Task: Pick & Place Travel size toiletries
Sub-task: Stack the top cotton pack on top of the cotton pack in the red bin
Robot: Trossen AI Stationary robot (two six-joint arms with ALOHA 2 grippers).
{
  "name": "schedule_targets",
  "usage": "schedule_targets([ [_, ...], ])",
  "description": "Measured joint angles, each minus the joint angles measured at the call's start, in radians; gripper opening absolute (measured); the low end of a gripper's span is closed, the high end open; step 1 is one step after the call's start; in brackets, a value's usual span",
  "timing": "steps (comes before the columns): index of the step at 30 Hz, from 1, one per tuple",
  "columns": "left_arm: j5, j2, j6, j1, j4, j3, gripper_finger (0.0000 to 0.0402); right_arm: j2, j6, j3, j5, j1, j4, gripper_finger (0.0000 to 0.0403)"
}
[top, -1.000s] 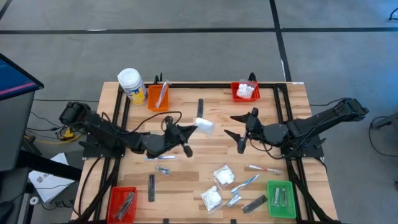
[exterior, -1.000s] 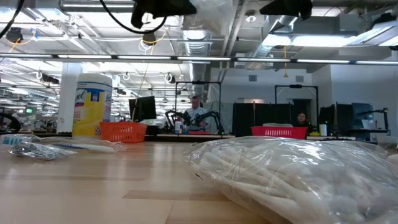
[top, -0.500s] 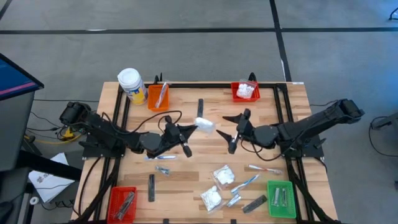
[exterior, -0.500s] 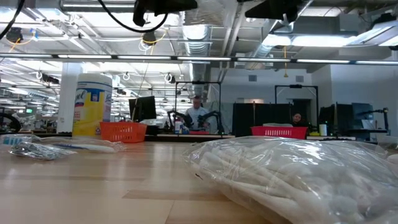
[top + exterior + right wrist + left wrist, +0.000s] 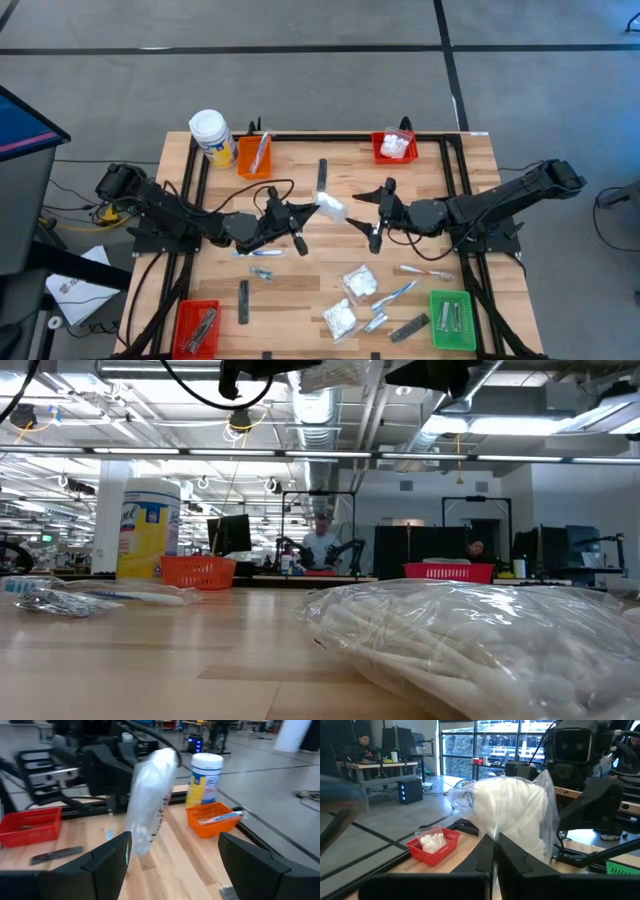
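Note:
My left gripper (image 5: pixel 303 214) is shut on a white puffy packet (image 5: pixel 329 206), held in the air over the middle of the table; the left wrist view shows the packet (image 5: pixel 512 812) just past the fingertips. My right gripper (image 5: pixel 358 211) stands open, level, facing that packet (image 5: pixel 150 795) from the table's right, a little short of it. More toiletries lie on the near right of the table: two packets (image 5: pixel 358 282), toothbrushes (image 5: pixel 424 271), dark bars (image 5: pixel 243 300) and sachets (image 5: pixel 262 272). My left gripper pinches the packet's clear plastic edge (image 5: pixel 496 836) between its two shut fingers. The fingers come level from the table's left. The packet stands out beyond the fingertips toward the right gripper, lifted clear of the table.
An orange bin (image 5: pixel 254 156) with a toothbrush and a yellow jar (image 5: pixel 210 135) stand at the far left, and a red bin (image 5: pixel 394 148) with packets at the far right. A red bin (image 5: pixel 197 327) sits near left, a green bin (image 5: pixel 452 320) near right.
My right gripper has moved toward the table's left, closing in on the held packet, and stays open. My left gripper has kept its place with the packet lifted.

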State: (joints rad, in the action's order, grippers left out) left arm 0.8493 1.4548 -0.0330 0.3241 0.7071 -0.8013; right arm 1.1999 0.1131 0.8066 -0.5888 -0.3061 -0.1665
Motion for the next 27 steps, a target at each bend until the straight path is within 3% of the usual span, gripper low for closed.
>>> schedule_targets([
  [11,0.0,0.0,0.006,0.0,0.003,0.0,0.0001,0.0,-0.008,0.0,0.097,0.0,-0.02,0.0292],
  [21,-0.012,0.0,0.006,0.0,0.013,-0.001,0.0001,0.126,-0.008,0.0,0.127,0.035,-0.142,0.0292],
  [27,-0.012,0.0,0.028,0.001,0.013,-0.001,0.0001,0.118,-0.008,-0.001,0.143,0.054,-0.123,0.0292],
])
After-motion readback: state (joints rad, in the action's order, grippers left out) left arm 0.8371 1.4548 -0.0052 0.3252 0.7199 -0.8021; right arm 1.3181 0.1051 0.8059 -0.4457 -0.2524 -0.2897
